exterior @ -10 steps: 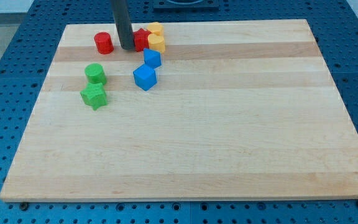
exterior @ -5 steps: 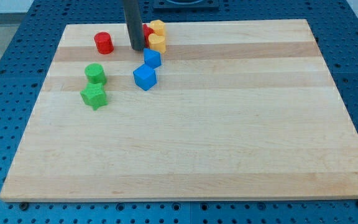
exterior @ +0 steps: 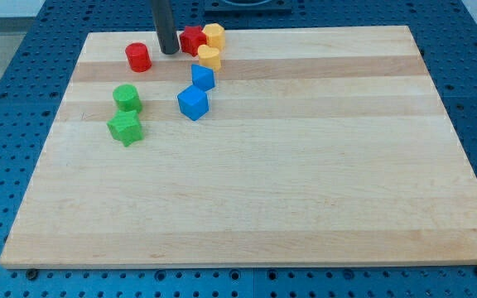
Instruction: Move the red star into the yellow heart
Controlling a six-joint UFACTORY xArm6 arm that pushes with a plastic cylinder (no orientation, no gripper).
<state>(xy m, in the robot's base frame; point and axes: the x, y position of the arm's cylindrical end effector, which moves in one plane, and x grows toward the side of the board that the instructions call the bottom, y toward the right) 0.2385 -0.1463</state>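
My tip [exterior: 169,52] is set on the bench [exterior: 305,165] near the view's top, just left of the red star [exterior: 192,40]. The star touches the yellow heart [exterior: 209,57] below-right. No jaws are fitted, so none are seen

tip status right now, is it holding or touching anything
My tip: a bare rod with no claw, holding nothing. It sits between the red cylinder and the red star, close to the star; contact cannot be told.
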